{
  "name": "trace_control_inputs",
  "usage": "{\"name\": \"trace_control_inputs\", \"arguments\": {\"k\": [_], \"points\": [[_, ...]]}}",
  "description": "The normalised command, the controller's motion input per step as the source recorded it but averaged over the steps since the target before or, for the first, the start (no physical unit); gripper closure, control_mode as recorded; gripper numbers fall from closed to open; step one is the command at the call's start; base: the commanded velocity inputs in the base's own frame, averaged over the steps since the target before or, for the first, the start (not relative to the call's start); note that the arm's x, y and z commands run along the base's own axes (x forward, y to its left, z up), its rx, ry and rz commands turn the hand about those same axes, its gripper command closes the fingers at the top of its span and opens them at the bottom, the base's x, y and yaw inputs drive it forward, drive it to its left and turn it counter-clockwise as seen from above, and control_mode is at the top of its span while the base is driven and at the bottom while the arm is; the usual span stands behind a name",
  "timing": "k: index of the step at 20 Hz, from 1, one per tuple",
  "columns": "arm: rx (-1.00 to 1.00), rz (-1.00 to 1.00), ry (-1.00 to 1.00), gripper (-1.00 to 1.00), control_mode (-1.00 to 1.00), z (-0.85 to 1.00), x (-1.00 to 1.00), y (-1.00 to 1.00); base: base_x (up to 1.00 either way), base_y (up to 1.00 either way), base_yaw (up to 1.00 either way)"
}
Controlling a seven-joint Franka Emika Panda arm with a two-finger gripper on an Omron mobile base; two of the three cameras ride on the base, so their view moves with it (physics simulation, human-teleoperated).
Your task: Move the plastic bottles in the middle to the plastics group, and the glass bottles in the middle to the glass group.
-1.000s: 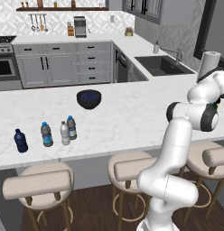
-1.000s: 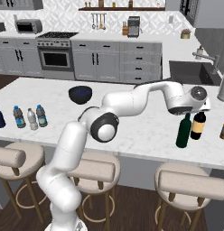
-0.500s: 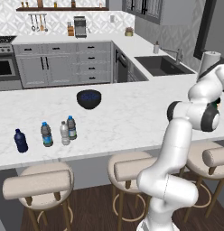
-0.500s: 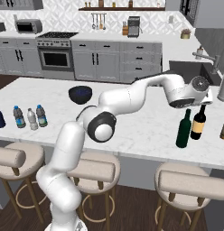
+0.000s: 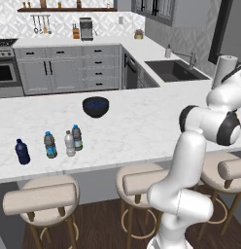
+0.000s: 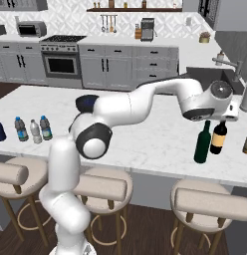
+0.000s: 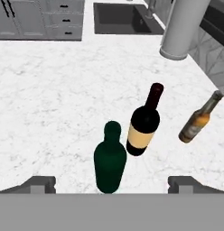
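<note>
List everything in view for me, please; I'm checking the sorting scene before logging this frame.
Green wine bottle: one, dark green, no label, right end of the counter beside the tan-labelled bottle.
Tan-labelled wine bottle: one, dark, just right of the green one.
Amber bottle: one, brownish, further right.
Water bottles: three, clear, clustered at the counter's left end.
Navy bottle: one, opaque, left of them.
Bowl: one, dark blue, mid-counter.
Paper towel roll: one, white, near the sink.
Stools: three, tan, below the counter.
End effector: open, above the green bottle, holding nothing.
</note>
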Motion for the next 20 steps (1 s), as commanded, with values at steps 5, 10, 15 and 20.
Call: {"name": "trace_control_inputs", "arguments": {"k": [5, 10, 15, 20], "points": [[0.00, -0.26, 0.04, -1.00, -1.00, -0.28, -0.70, 0.82, 0.00, 0.00, 0.00], [0.02, -0.16, 0.17, -1.00, -1.00, -0.38, -0.57, 0.94, 0.00, 0.00, 0.00], [0.12, -0.12, 0.26, -1.00, -1.00, -0.16, -0.49, 0.90, 0.00, 0.00, 0.00], [0.17, -0.11, 0.19, -1.00, -1.00, -0.05, -0.47, 0.87, 0.00, 0.00, 0.00]]}}
